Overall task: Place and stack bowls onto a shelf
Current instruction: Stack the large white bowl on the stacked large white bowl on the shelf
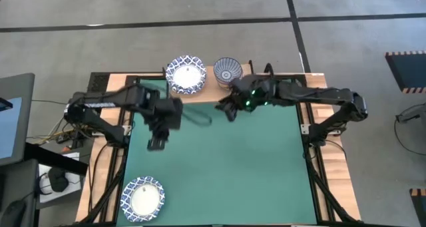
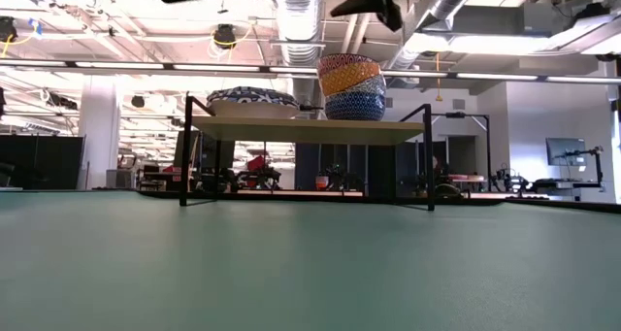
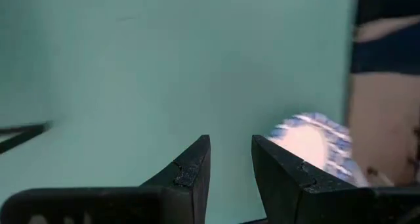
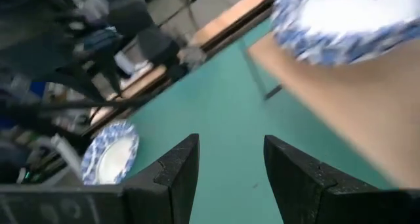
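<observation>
Hovering just off the front edge of the shelf (image 1: 200,80), both grippers are holding nothing, the right gripper (image 4: 230,165) with jaws well apart, the left gripper (image 3: 230,165) with a narrower gap, while bowls (image 1: 186,74) are sitting stacked on the shelf and one lattice-rimmed bowl (image 1: 142,198) is lying well away on the green mat (image 1: 226,167).

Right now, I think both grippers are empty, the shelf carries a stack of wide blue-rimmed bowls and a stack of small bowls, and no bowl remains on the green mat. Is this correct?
Not quite. One blue-rimmed bowl remains on the green mat, near its front left corner, as the high view shows. The rest holds: left gripper and right gripper are empty, and the shelf carries both stacks.
</observation>
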Tool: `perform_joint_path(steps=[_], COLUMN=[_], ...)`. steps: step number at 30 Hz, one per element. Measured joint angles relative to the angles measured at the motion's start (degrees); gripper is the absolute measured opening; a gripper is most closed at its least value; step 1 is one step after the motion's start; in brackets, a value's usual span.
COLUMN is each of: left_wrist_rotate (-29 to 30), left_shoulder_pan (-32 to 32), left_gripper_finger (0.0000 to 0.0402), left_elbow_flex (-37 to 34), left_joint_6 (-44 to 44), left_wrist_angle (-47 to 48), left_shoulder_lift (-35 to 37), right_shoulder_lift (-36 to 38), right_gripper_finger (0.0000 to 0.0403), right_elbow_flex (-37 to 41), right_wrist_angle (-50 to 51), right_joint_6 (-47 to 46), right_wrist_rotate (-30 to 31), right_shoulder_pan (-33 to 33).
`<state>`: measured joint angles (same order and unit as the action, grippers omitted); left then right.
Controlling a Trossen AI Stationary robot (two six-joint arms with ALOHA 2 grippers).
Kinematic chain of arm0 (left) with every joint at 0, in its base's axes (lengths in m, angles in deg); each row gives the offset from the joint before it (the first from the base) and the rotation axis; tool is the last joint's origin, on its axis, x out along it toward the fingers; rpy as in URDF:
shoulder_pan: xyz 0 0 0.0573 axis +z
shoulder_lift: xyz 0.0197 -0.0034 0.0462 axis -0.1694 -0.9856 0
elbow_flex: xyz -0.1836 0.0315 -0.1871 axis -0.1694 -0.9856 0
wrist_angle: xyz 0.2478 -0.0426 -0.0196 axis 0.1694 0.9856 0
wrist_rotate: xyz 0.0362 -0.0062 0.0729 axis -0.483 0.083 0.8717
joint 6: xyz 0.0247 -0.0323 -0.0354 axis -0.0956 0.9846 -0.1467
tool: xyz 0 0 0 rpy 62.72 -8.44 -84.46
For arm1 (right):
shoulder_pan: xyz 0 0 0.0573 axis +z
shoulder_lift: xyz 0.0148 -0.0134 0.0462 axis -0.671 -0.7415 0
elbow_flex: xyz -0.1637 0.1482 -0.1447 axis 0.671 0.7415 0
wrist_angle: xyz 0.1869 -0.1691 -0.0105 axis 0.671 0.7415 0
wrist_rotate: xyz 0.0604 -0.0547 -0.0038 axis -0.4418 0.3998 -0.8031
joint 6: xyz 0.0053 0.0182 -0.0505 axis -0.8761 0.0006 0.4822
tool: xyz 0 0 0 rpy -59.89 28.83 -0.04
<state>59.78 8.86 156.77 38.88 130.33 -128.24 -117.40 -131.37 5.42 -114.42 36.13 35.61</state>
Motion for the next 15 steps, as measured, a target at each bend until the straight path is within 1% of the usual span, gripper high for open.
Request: perform_joint_path(steps=[3,7,11,15], left_wrist_rotate=[-1.9,-1.7,-1.5,-0.1], left_shoulder_pan=[-6.4,-13.4,-18.9,-23.2], left_gripper_finger=[0.0096,0.0096,0.0096,0.0096], left_elbow_flex=[0.0,0.0,0.0,-0.7], left_joint_6=[3.3,9.0,13.6,12.7], left_wrist_angle=[-1.2,-1.1,-1.0,-2.0], left_shoulder_lift=[-0.5,-0.4,-0.4,-0.6], right_shoulder_lift=[-2.4,-6.5,-12.3,-18.7], right_gripper_finger=[0.0195,0.0195,0.0195,0.0195], right_elbow_flex=[0.0,0.0,0.0,0.0], right_wrist_angle=[-1.2,-6.9,-16.7,-26.8], right_joint_6=[-0.7,-2.8,-5.8,-11.6], right_wrist_rotate=[0.0,1.4,1.3,0.1], right_shoulder_pan=[3.7,9.0,13.6,16.6])
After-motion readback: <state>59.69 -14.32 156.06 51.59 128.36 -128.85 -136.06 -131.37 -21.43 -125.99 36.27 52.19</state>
